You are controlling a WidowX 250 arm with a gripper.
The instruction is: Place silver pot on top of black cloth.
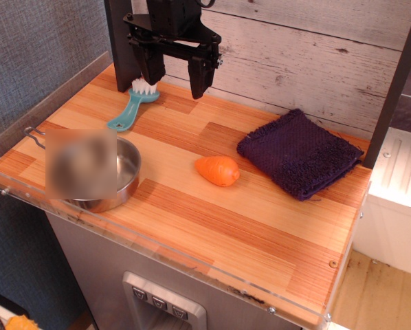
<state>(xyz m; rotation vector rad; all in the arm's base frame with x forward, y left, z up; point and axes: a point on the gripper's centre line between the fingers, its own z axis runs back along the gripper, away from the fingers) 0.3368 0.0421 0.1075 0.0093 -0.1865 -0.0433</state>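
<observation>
The silver pot sits at the front left of the wooden table, partly covered by a blurred patch; its thin wire handle sticks out to the left. The black cloth, dark purple and nubby, lies flat at the right back of the table. My gripper hangs at the back left, above the table, well away from the pot and the cloth. Its two black fingers are spread apart and hold nothing.
An orange toy carrot lies between the pot and the cloth. A teal brush with white bristles lies under the gripper. A clear plastic rim edges the table front. A wooden plank wall stands behind.
</observation>
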